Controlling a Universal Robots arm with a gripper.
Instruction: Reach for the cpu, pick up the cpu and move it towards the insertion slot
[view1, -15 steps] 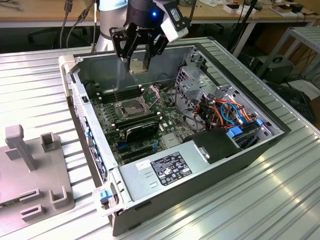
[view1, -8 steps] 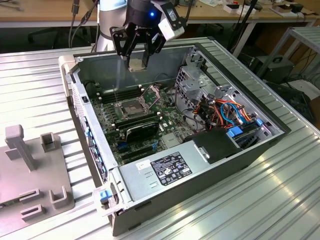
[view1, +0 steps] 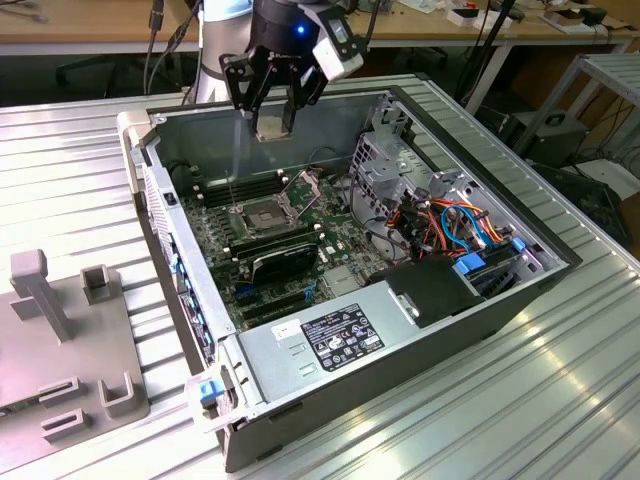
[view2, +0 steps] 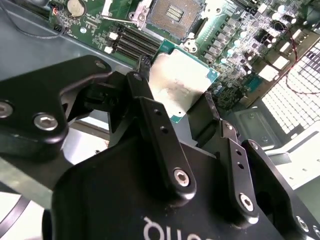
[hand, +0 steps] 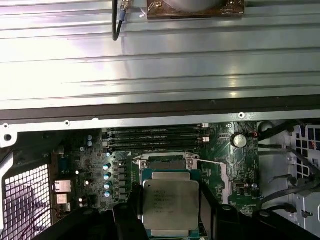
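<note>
cpu (view2: 181, 86) between fingers (view2: 160, 131), above insertion slot (view2: 175, 14)

One cpu (view2: 181, 85), one insertion slot (view1: 262, 214), one gripper (view1: 275, 112) (two fingers)

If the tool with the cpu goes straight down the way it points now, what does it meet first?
Probably the insertion slot: in the first wrist view the cpu, held by the tool, hangs in front of the open socket. In the exterior view the depth is uncertain; it could land slightly beside it.
</note>
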